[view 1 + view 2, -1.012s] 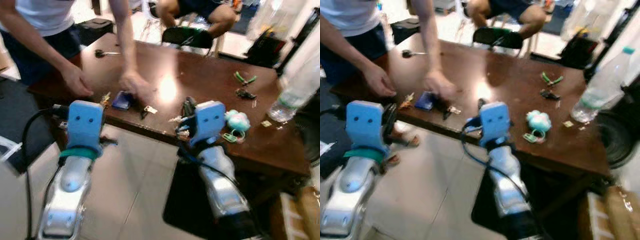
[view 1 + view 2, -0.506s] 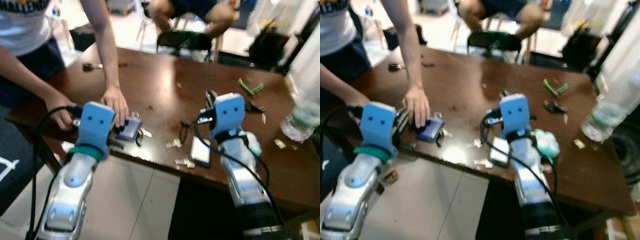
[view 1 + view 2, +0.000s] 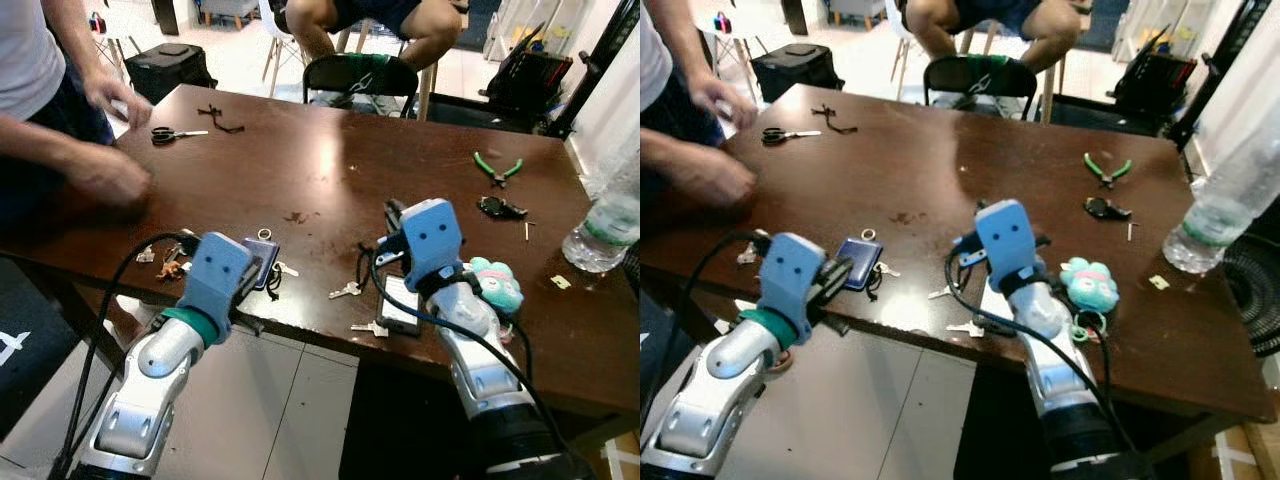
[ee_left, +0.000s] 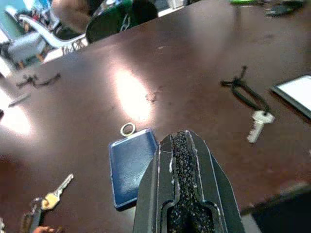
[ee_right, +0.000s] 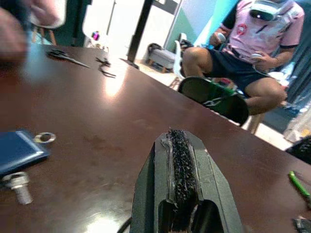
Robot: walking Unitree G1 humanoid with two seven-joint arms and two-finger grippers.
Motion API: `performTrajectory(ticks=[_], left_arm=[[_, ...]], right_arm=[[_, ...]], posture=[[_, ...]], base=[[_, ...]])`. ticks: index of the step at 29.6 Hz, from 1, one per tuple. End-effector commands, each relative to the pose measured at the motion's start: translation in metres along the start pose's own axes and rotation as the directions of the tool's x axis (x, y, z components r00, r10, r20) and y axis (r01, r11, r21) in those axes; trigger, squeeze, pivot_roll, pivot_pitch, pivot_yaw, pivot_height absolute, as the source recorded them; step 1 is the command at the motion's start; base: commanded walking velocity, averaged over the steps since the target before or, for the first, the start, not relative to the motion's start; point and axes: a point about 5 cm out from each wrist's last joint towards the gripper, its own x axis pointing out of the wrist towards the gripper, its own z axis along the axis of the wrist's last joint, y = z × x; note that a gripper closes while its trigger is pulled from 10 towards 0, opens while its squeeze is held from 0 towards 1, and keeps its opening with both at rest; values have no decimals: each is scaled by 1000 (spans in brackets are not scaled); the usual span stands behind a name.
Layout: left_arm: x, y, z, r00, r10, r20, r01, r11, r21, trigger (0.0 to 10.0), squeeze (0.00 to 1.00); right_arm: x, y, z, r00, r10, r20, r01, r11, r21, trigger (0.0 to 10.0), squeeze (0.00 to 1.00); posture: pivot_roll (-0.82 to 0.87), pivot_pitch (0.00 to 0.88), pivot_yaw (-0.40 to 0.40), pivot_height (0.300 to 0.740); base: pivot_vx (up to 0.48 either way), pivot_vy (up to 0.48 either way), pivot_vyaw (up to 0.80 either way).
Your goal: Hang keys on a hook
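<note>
L gripper closed, table edge, blue tag

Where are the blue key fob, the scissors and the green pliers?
blue key fob (image 4: 130,167), left wrist view, middle of its blue face.
scissors (image 3: 170,133), left eye view, on the black handles.
green pliers (image 3: 1103,168), right eye view, where the handles meet.

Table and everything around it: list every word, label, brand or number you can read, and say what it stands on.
No text can be read.
Water bottle: its label is too blurred to read.
Blue key fob: plain face, no print.
White card by the right pincer: blank as far as can be seen.
Floor marking: a white shape, cut off, not readable.
</note>
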Motion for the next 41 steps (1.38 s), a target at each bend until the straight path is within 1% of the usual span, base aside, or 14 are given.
performTrajectory(ticks=[1,5,7,9,13,16,19,27,28,29,30,31,34,41], left_arm=[[-2,-4,-7,999,-34,-28,35,999,16,10000,0],[-2,-5,-14,997,-29,-76,31,999,22,10000,0],[1,-5,-23,991,-6,-132,19,995,94,10000,0],[1,-5,-23,991,-6,-132,19,995,94,10000,0],[20,8,-30,971,147,-188,-117,979,164,10000,0],[26,16,-31,954,220,-206,-182,965,188,10000,0],[34,20,-34,951,235,-202,-193,959,206,10000,0],[46,25,-34,951,225,-213,-175,957,231,10000,0],[49,28,-33,954,202,-222,-156,966,208,10000,227],[50,29,-31,960,175,-219,-135,973,188,10000,620],[50,29,-31,960,175,-219,-135,973,188,10000,620],[50,30,-30,962,157,-221,-124,980,156,10000,1000],[50,28,-31,965,147,-219,-121,984,128,10000,1000],[49,24,-41,951,192,-242,-172,980,102,10000,1000]], right_arm=[[0,5,-3,997,68,-24,-68,998,0,10000,0],[4,8,-6,993,109,-50,-110,994,-14,10000,0],[12,6,-7,994,87,-62,-88,996,-23,10000,0],[12,6,-7,994,87,-62,-88,996,-23,10000,0],[37,12,-18,990,13,-143,-16,1000,-16,10000,0],[38,20,-23,985,26,-169,-27,1000,-1,10000,0],[37,25,-29,981,42,-190,-41,999,8,10000,0],[39,14,-26,982,15,-188,-16,1000,-2,10000,0],[39,11,-28,979,30,-203,-32,999,-10,10000,0],[37,12,-33,968,88,-233,-100,994,-39,10000,0],[37,12,-33,968,88,-233,-100,994,-39,10000,0],[35,14,-38,956,137,-261,-165,982,-90,10000,0],[33,14,-48,933,171,-317,-217,969,-116,10000,0],[39,12,-45,937,156,-311,-207,968,-139,10000,0]], posture=[[-55,0,88,740],[-60,2,90,740],[-60,20,88,740],[-60,20,88,740],[-49,66,78,740],[-44,74,74,740],[-37,100,72,740],[-53,132,80,740],[-57,140,79,740],[-53,153,75,740],[-53,153,75,740],[-52,154,74,740],[-50,163,65,740],[-53,163,52,740]], base=[[0,0,0],[0,0,0],[0,0,0],[0,0,0],[0,0,0],[0,0,0],[0,0,0],[0,0,0],[0,0,0],[0,0,0],[0,0,0],[0,0,0],[0,0,0],[0,0,0]])
